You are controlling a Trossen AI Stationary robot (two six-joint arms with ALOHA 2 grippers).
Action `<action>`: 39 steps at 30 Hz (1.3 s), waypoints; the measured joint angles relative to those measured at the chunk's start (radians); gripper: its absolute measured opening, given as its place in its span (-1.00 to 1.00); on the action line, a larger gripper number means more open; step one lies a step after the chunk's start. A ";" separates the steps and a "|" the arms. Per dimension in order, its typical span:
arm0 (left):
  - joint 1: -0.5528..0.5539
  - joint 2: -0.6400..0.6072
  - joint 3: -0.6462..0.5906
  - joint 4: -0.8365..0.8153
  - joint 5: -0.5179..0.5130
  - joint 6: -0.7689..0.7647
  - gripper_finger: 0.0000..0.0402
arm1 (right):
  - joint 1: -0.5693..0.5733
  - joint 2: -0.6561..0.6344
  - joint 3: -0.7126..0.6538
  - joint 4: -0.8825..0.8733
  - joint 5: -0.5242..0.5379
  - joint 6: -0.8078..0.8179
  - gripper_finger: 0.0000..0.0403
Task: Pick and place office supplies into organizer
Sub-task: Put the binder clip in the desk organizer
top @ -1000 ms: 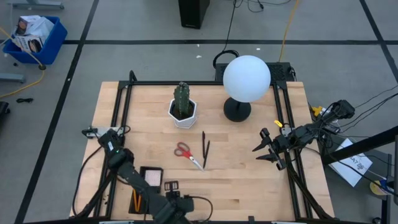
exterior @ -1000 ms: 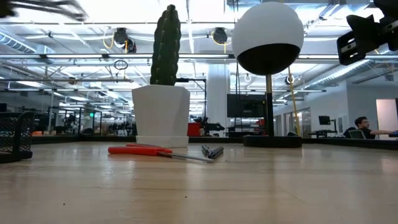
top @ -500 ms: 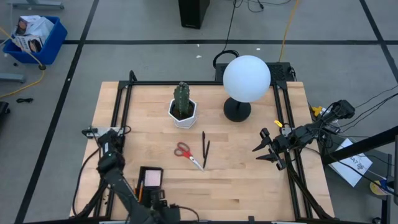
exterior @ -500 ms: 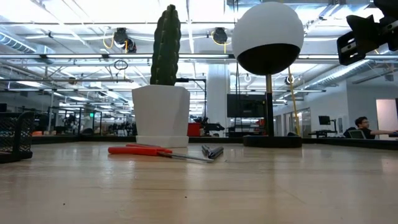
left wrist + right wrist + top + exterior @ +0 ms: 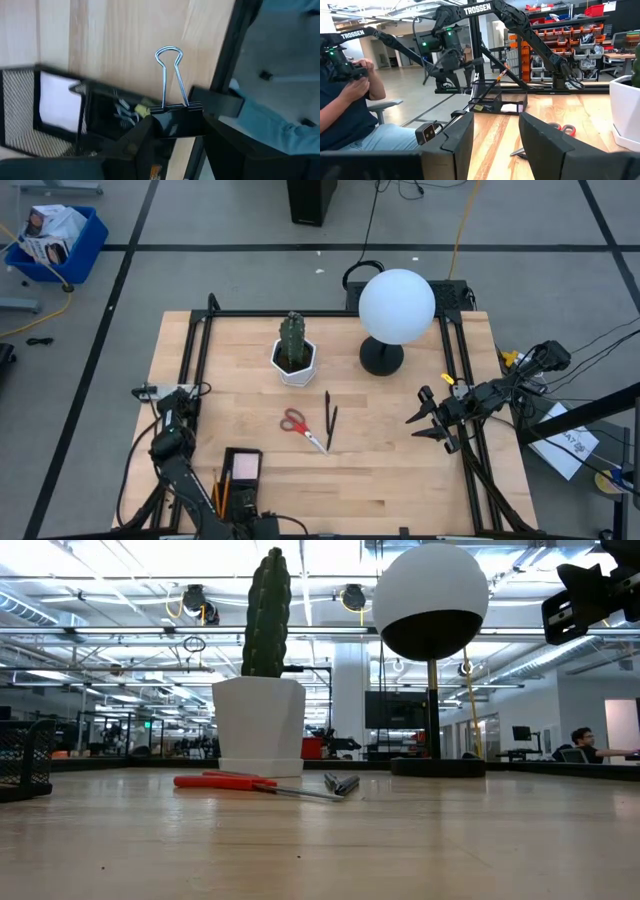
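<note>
The organizer (image 5: 243, 451), a black mesh tray, stands near the table's near left corner with a pale sticky-note pad (image 5: 245, 468) and an orange pencil (image 5: 222, 495) in it. My left gripper (image 5: 177, 135) hangs over the organizer's (image 5: 60, 125) near side, shut on a black binder clip (image 5: 177, 122). Red-handled scissors (image 5: 300, 425) and two dark pens (image 5: 329, 418) lie flat at mid-table. My right gripper (image 5: 425, 418) waits open and level at the right edge, holding nothing. My left gripper pinches the clip's black body (image 5: 160, 125) between its two fingers, one at each end of the body. The fingers point down from above. The clip's silver wire handles (image 5: 170, 75) stick out level past the fingers, and the clip hangs clear of table and organizer.
A cactus in a white pot (image 5: 293, 352) and a white globe lamp (image 5: 396, 305) stand at the far side. A black frame rail (image 5: 192, 370) runs along the table's left edge. A seated person (image 5: 345, 100) shows beyond the table in the right wrist view.
My left gripper has swung along the table's near edge toward the left edge, carrying the clip, and has rolled a little about its pointing line. The arm now covers less of the organizer. My right arm has kept still.
</note>
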 joint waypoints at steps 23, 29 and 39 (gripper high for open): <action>-0.038 -0.130 -0.346 0.023 0.006 -0.198 -0.22 | 0.000 0.000 0.000 0.000 0.000 0.000 -0.24; -0.040 -0.129 -0.378 0.056 0.021 -0.204 -0.22 | 0.000 0.000 0.000 0.000 0.000 0.000 -0.24; -0.030 -0.129 -0.378 0.092 0.046 -0.200 -0.02 | 0.000 0.000 0.000 0.000 0.000 0.000 -0.24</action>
